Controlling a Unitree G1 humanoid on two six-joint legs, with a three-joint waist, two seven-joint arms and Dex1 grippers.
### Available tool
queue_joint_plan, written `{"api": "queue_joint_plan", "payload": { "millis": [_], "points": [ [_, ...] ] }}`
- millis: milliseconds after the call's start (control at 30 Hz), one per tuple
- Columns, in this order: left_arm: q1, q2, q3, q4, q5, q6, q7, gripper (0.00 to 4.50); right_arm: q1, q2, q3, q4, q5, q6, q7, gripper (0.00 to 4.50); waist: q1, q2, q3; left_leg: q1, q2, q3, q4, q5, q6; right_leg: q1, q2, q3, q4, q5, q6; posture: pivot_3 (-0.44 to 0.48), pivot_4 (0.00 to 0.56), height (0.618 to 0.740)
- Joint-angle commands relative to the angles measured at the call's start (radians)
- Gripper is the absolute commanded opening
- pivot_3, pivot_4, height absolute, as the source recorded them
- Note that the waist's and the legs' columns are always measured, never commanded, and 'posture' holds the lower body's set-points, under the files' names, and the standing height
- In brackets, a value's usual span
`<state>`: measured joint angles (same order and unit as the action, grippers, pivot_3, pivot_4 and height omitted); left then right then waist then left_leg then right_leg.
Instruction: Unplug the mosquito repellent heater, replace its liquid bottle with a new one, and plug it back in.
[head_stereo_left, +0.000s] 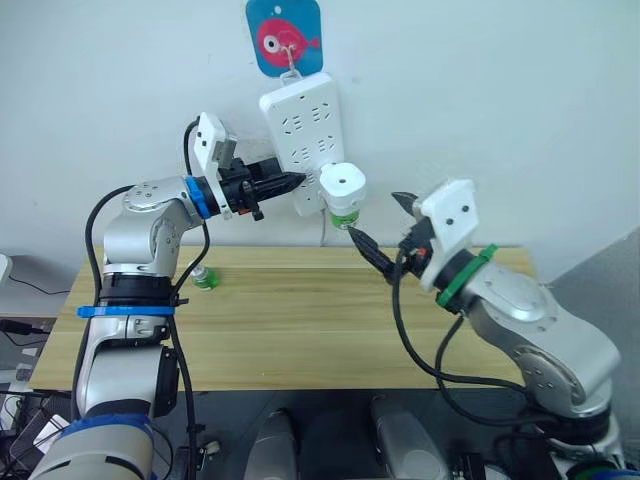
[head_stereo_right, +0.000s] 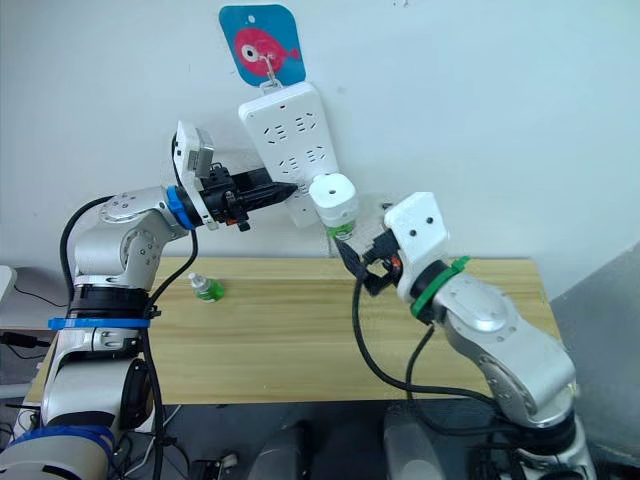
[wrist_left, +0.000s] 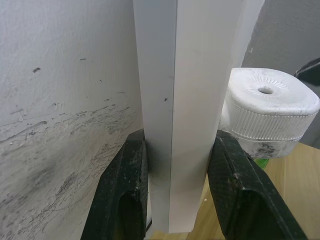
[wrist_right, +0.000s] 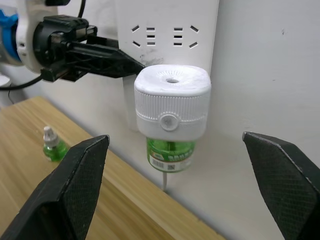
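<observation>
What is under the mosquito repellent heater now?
A green liquid bottle hangs from the mosquito repellent heater, above the wooden table. The bottle's neck is hidden inside the heater.

Ahead of me a long white power strip (head_stereo_left: 303, 135) hangs tilted on the pale wall (head_stereo_left: 520, 100), hooked to a blue fish-print hanger (head_stereo_left: 284, 36). Beneath it stands a light wooden table (head_stereo_left: 300, 330).
</observation>
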<state>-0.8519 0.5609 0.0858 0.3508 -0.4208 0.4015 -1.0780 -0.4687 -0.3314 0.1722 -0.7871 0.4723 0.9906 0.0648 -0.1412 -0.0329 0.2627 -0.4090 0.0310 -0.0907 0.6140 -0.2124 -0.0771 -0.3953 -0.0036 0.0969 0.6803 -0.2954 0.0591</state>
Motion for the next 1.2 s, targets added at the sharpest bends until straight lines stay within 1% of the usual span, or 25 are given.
{"api": "queue_joint_plan", "payload": {
  "millis": [33, 133, 233, 367, 500, 700, 967, 1033, 1133, 1167, 1200],
  "points": [
    [-0.001, -0.013, -0.003, -0.025, 0.003, -0.013, 0.011, 1.28, -0.041, 0.044, 0.033, 0.017, -0.055, 0.004, -0.04, 4.5, 0.0, 0.0, 0.0, -0.001, 0.0, 0.0, 0.0, 0.0, 0.0, -0.001, 0.0, 0.0, 0.0, 0.0, 0.0, -0.265, 0.267, 0.74],
    [0.001, -0.02, -0.005, -0.029, 0.003, -0.015, 0.012, 1.28, -0.089, 0.091, 0.061, 0.07, -0.105, -0.011, -0.065, 4.5, 0.0, 0.0, 0.0, -0.004, -0.001, -0.001, 0.002, 0.0, 0.0, -0.003, -0.001, -0.001, 0.0, 0.0, 0.0, -0.264, 0.267, 0.74],
    [0.007, -0.02, -0.006, -0.039, 0.001, -0.014, 0.011, 1.28, -0.127, 0.117, 0.077, 0.099, -0.15, -0.027, -0.073, 4.5, 0.0, 0.0, 0.0, -0.011, -0.001, -0.003, 0.006, 0.0, 0.0, -0.009, -0.001, -0.002, 0.002, 0.001, 0.001, -0.26, 0.264, 0.74],
    [0.007, -0.016, -0.003, -0.041, -0.001, -0.013, 0.012, 1.28, -0.17, 0.177, 0.086, 0.14, -0.176, -0.038, -0.075, 4.5, -0.002, 0.001, 0.0, -0.015, -0.001, -0.006, 0.01, 0.0, 0.0, -0.01, -0.001, -0.004, 0.003, 0.001, 0.001, -0.253, 0.261, 0.74],
    [0.008, -0.016, -0.003, -0.046, -0.003, -0.011, 0.013, 1.28, -0.203, 0.225, 0.107, 0.202, -0.224, -0.073, -0.074, 4.5, -0.003, 0.001, 0.0, -0.016, -0.001, -0.006, 0.011, 0.0, 0.0, -0.01, -0.001, -0.005, 0.003, 0.001, 0.001, -0.252, 0.259, 0.74],
    [0.006, -0.015, -0.004, -0.047, -0.005, -0.01, 0.016, 1.28, -0.227, 0.266, 0.12, 0.301, -0.287, -0.135, -0.062, 4.5, -0.004, 0.001, 0.0, -0.016, -0.001, -0.007, 0.011, 0.0, 0.0, -0.01, -0.001, -0.006, 0.003, 0.002, 0.001, -0.249, 0.256, 0.74],
    [0.01, -0.012, -0.004, -0.053, -0.005, -0.008, 0.018, 1.28, -0.219, 0.298, 0.102, 0.349, -0.324, -0.175, -0.048, 4.5, -0.004, 0.001, 0.0, -0.016, -0.001, -0.008, 0.011, 0.0, 0.0, -0.01, -0.001, -0.007, 0.004, 0.002, 0.001, -0.245, 0.255, 0.74],
    [0.011, -0.011, -0.003, -0.055, -0.004, -0.008, 0.019, 1.28, -0.214, 0.303, 0.097, 0.351, -0.331, -0.181, -0.047, 4.11, -0.004, 0.001, 0.0, -0.016, -0.001, -0.008, 0.011, 0.0, 0.0, -0.01, -0.001, -0.007, 0.004, 0.002, 0.001, -0.245, 0.256, 0.74],
    [0.013, -0.01, -0.001, -0.057, -0.005, -0.006, 0.021, 1.28, -0.206, 0.311, 0.093, 0.349, -0.342, -0.184, -0.039, 3.18, -0.004, 0.001, 0.0, -0.016, -0.002, -0.008, 0.011, 0.0, 0.0, -0.01, -0.001, -0.007, 0.004, 0.002, 0.001, -0.246, 0.256, 0.74],
    [0.014, -0.01, 0.0, -0.057, -0.005, -0.006, 0.022, 1.28, -0.204, 0.312, 0.093, 0.348, -0.345, -0.184, -0.036, 2.96, -0.004, 0.001, 0.0, -0.016, -0.002, -0.008, 0.011, 0.0, 0.0, -0.01, -0.001, -0.007, 0.004, 0.002, 0.001, -0.246, 0.257, 0.74],
    [0.013, -0.01, 0.0, -0.056, -0.005, -0.006, 0.023, 1.28, -0.201, 0.313, 0.093, 0.346, -0.346, -0.184, -0.034, 2.98, -0.004, 0.001, 0.0, -0.016, -0.002, -0.008, 0.011, 0.0, 0.0, -0.01, -0.001, -0.007, 0.004, 0.002, 0.001, -0.246, 0.257, 0.74]
  ]
}}
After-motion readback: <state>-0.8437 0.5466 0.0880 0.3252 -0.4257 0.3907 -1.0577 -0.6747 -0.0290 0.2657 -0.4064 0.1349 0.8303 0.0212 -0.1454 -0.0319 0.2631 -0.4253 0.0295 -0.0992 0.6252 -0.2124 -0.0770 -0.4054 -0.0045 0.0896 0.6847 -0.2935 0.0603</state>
